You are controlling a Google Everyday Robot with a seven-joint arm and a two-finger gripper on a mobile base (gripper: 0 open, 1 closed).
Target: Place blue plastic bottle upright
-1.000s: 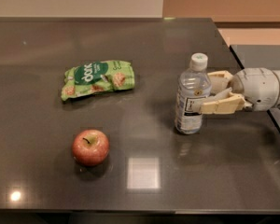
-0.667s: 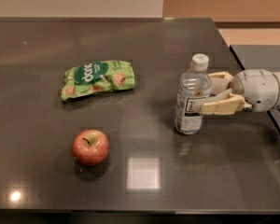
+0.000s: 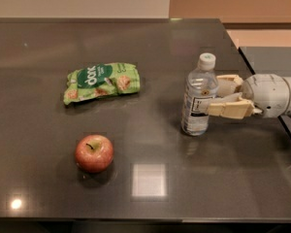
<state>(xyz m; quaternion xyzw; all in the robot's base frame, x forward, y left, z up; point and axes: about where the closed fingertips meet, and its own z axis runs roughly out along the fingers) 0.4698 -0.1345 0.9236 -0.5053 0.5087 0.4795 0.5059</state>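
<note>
The blue plastic bottle point(image 3: 198, 111) is clear with a white cap and a white label. It stands upright on the dark table point(image 3: 150, 47), right of centre. My gripper point(image 3: 212, 99) reaches in from the right edge at the bottle's mid height. Its cream fingers point(image 3: 229, 108) lie on either side of the bottle, one in front and one behind, spread wide open. The bottle's base rests on the table top.
A green snack bag point(image 3: 102, 82) lies flat to the left of the bottle. A red apple point(image 3: 94, 153) sits at the front left. The table's right edge runs just behind my wrist, with a gap and another surface point(image 3: 271, 59) beyond.
</note>
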